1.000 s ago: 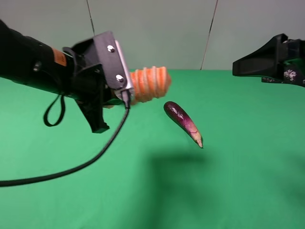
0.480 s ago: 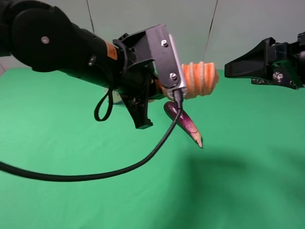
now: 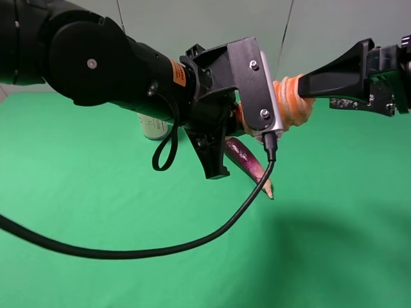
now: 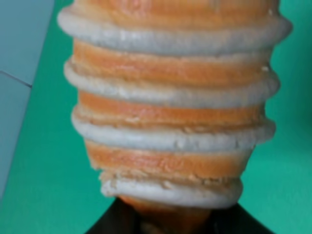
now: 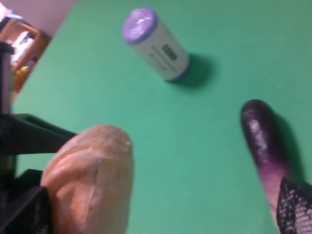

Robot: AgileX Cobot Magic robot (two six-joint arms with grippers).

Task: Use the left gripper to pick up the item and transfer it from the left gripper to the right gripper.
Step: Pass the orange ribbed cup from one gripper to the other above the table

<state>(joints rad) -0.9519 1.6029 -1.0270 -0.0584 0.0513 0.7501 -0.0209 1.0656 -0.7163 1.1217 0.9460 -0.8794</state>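
The item (image 3: 294,102), an orange ribbed loaf with pale grooves, is held in the air with my left gripper (image 3: 247,119) shut on its near end. It fills the left wrist view, the item (image 4: 170,107) rising from the dark jaws at its base. My right gripper (image 3: 303,86) reaches in from the right, open, its pointed fingers (image 3: 334,76) at the item's free tip. In the right wrist view the item's rounded end (image 5: 92,175) lies right beside a black finger (image 5: 39,134); whether they touch I cannot tell.
A dark purple eggplant (image 3: 250,163) lies on the green table (image 3: 334,244) under the left arm, also the eggplant (image 5: 265,141). A purple-topped pale can (image 3: 153,127) stands behind the arm, the can (image 5: 156,44). A thick black cable (image 3: 128,250) loops low over the table.
My left arm has carried the item up and to the right. The right gripper has come left, so the item's tip now meets its fingers.
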